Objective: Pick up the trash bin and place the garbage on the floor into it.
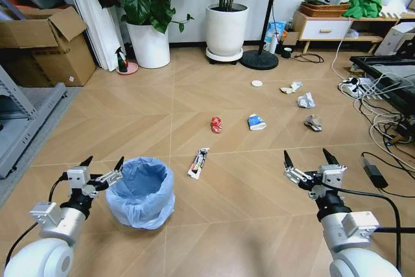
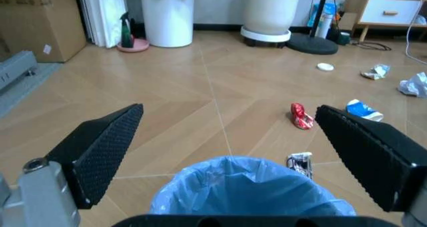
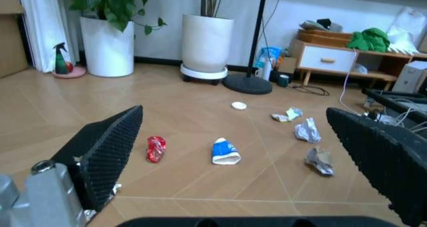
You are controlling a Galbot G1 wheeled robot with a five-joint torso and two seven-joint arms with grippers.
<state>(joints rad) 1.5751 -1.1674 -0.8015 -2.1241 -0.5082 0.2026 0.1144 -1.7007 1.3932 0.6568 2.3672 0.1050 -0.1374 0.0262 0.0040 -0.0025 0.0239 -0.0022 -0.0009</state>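
Note:
The trash bin, round and lined with a light-blue bag, stands on the chevron wood floor at my near left. My left gripper hovers open beside its left rim; the bin's rim lies below and between the fingers. Garbage lies ahead: a long white wrapper, a red can, a blue-and-white carton, paper wads and a white disc. My right gripper is open, held above the floor at near right.
Two big white plant pots and a black fan base stand at the back wall. Cardboard boxes and a grey shelf frame line the left. Cables and a power strip clutter the right.

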